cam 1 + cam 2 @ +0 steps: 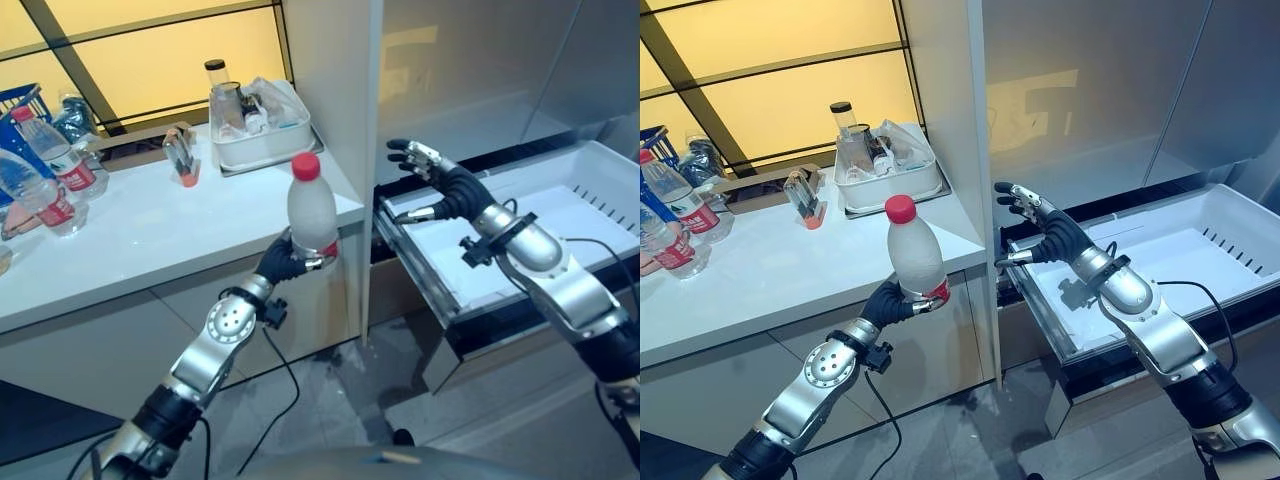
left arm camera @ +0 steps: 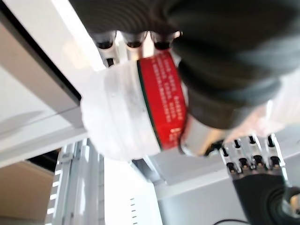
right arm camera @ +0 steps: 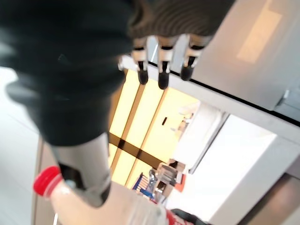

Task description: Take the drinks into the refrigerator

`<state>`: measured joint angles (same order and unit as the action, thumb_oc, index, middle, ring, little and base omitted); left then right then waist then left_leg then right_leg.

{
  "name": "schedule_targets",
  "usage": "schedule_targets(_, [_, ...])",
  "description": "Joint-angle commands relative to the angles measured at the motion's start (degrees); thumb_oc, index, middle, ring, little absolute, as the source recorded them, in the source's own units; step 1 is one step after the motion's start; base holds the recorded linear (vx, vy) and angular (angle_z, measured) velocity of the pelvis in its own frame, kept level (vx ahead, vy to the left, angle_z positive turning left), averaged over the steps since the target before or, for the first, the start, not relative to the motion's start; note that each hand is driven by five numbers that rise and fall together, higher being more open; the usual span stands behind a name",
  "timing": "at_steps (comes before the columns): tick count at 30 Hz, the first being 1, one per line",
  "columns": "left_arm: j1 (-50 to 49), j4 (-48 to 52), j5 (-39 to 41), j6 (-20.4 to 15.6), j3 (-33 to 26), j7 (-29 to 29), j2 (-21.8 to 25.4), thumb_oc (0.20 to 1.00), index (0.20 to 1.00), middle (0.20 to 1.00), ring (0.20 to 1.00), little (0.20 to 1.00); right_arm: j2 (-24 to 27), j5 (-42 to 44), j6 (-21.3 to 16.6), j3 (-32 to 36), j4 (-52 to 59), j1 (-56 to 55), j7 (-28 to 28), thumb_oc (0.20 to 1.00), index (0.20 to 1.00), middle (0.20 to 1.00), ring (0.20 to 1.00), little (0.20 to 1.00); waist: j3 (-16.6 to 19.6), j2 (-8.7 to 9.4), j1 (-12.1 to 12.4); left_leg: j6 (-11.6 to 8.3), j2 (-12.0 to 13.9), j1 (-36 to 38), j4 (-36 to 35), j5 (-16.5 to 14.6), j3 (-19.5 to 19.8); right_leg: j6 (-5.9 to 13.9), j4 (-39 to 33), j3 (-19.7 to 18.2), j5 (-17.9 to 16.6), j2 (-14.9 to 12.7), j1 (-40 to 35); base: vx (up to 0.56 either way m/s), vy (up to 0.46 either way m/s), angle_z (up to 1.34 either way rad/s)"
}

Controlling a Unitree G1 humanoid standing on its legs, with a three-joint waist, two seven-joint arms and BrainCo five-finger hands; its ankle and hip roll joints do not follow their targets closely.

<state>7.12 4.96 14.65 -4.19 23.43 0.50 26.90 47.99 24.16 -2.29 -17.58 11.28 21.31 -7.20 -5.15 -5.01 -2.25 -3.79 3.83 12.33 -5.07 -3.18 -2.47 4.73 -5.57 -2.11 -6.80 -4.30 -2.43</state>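
A clear drink bottle (image 1: 312, 214) with a red cap and a red label stands upright in the air in front of the white counter's corner, with my left hand (image 1: 281, 260) shut round its base (image 2: 136, 112). My right hand (image 1: 436, 178) is open with straight fingers (image 3: 161, 65) above the left side of the pulled-out white refrigerator drawer (image 1: 590, 215). It holds nothing and stays apart from the bottle. Two more bottles (image 1: 55, 155) with red caps and labels stand at the far left of the counter.
A white tub (image 1: 262, 132) of jars and packets sits on the counter (image 1: 160, 235) near the wall, with a small clear item (image 1: 181, 155) beside it. The refrigerator's tall white side panel (image 1: 345, 90) rises between the counter and the drawer. Grey cabinet doors (image 1: 1140, 80) stand behind the drawer.
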Motion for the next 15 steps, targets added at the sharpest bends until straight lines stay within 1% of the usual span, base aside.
schedule_targets(1, [6.3,2.0,2.0,-4.8,-0.7,-0.9,0.3,0.2,0.2,0.2,0.2,0.2,-1.1,-0.4,-1.8,0.8,0.0,2.6,0.2,1.0,1.0,1.0,1.0,1.0,2.6,3.63,0.4,0.11,-0.6,-3.1,0.1,0.8,2.0,2.39,3.0,0.3,11.1,-2.0,-7.9,0.0,0.0,0.0])
schedule_targets(5, [7.8,-0.6,1.3,-4.5,1.0,-1.1,-0.8,0.2,0.2,0.2,0.2,0.2,-2.5,-1.6,-1.1,-1.0,-1.3,4.1,0.3,1.0,1.0,1.0,1.0,1.0,2.8,3.76,0.3,0.14,-0.5,-2.9,0.1,0.7,1.9,2.34,3.2,0.1,11.1,-2.0,-7.8,0.0,0.0,0.0])
schedule_targets(10, [11.8,-4.7,0.5,-4.1,4.3,-1.5,-2.6,0.2,0.2,0.2,0.2,0.2,-6.0,-4.7,0.0,-5.6,-7.8,10.6,2.0,1.0,1.0,1.0,1.0,1.0,3.1,4.0,0.3,0.23,-0.6,-2.7,0.1,0.6,1.7,2.26,3.0,-0.1,11.2,-2.0,-8.1,-0.01,0.001,0.0])
schedule_targets(11, [11.8,-4.7,0.5,-4.1,4.3,-1.5,-2.6,0.2,0.2,0.2,0.2,0.2,-6.0,-4.7,0.0,-5.6,-7.8,10.6,2.0,1.0,1.0,1.0,1.0,1.0,3.1,3.99,0.3,0.23,-0.5,-2.7,0.1,0.6,1.7,2.26,3.0,-0.1,11.2,-2.0,-8.1,-0.02,0.002,-0.05])
schedule_targets(15, [15.7,-9.1,0.7,-3.8,7.2,-2.7,-4.9,0.2,0.2,0.2,0.2,0.2,-10.6,-7.5,1.0,-9.0,-15.2,15.9,4.2,1.0,1.0,1.0,1.0,1.0,3.1,4.22,0.5,0.41,-0.6,-2.6,0.1,0.7,1.6,2.24,2.8,-0.5,10.9,-1.9,-8.0,-0.01,0.003,-0.01])
